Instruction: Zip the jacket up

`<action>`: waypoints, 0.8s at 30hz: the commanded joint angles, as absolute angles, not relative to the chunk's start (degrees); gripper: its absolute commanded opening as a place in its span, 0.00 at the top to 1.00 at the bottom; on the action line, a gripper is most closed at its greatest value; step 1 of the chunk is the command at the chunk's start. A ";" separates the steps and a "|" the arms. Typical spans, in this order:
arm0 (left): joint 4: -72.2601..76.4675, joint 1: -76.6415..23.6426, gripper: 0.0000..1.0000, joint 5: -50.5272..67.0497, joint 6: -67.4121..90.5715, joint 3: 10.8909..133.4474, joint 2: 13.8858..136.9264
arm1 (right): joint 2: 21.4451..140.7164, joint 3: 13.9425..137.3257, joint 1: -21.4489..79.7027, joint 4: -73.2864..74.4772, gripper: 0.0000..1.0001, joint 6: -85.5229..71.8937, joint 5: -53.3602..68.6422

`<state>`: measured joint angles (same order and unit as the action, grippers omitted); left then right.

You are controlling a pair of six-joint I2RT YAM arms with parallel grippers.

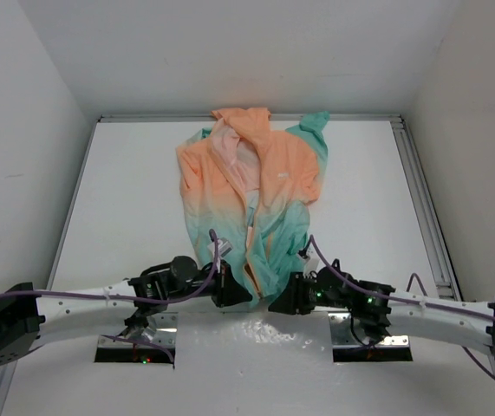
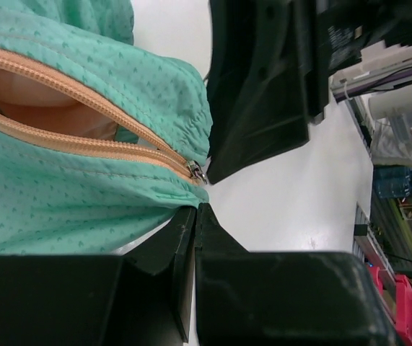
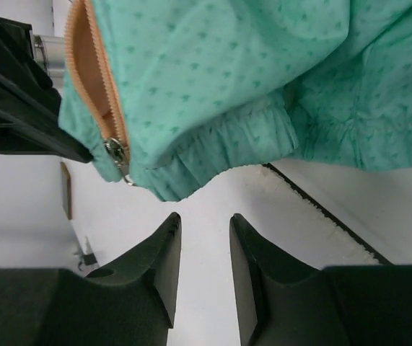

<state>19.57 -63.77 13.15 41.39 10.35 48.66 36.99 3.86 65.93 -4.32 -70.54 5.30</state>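
I judge this the approach: the jacket (image 1: 256,186) lies unzipped on the table (image 1: 134,199), its zipper slider (image 3: 115,153) at the hem, my left gripper (image 2: 195,213) pressed together on the hem beside it, my right gripper (image 3: 204,225) spread, and next one must pinch that slider.

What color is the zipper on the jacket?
The zipper is peach-orange. It shows best in the left wrist view.

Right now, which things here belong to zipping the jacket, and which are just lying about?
Part of the job: the jacket, its zipper slider, the left gripper, the right gripper.

Just there: the white table, the purple cables, the metal rail along the table's right edge.
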 commanded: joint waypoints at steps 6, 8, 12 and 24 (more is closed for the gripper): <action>25.22 -64.25 1.00 13.80 42.36 9.59 48.69 | 42.97 2.11 68.47 -25.83 0.67 -78.40 3.07; 25.58 -64.16 1.00 13.45 42.80 9.14 48.17 | 43.24 2.98 68.90 -26.02 0.70 -77.87 3.25; 24.61 -64.16 1.00 13.71 42.36 9.41 47.90 | 42.71 3.34 69.79 -23.74 0.69 -77.26 0.19; 25.22 -64.25 1.00 15.03 42.28 9.75 48.34 | 44.03 2.73 69.79 -24.17 0.69 -77.17 -3.33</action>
<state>21.89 -63.77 13.54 42.48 9.34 48.73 44.40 2.68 69.52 -21.47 -77.21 -0.38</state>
